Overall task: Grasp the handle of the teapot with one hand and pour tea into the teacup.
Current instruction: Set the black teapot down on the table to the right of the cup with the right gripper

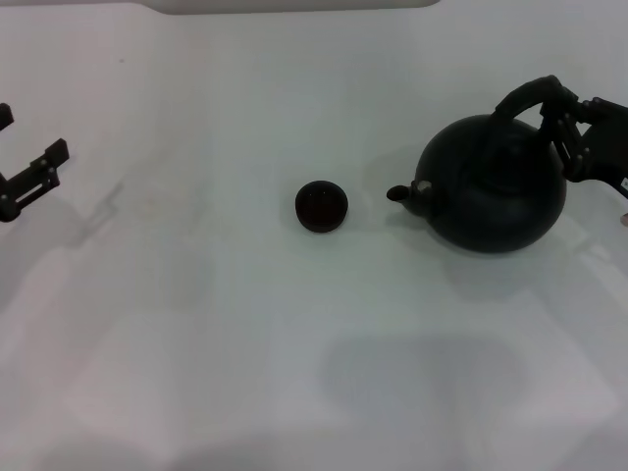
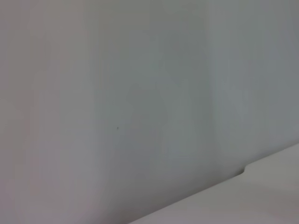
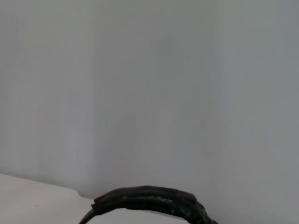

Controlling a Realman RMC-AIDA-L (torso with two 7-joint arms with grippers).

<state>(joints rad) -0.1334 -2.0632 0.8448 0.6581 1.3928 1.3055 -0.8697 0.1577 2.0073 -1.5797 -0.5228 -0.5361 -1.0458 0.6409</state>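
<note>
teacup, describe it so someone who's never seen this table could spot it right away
On the white table, find the big round black teapot on the robot's right, its handle at the right tool. Follow its spout toward the middle: the teacup sits alone just beyond it. It is tiny, dark, round and handleless, far smaller than the teapot.

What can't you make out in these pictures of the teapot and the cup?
- Whether the right end effector is clamped on the handle: head view, black on black.
- The teapot body: right wrist view shows only the handle arch, cut by the edge.
- Any tea in the teacup: too small and dark.
- The left end effector: cut off by the edge in the head view, absent from the left wrist view.
</note>
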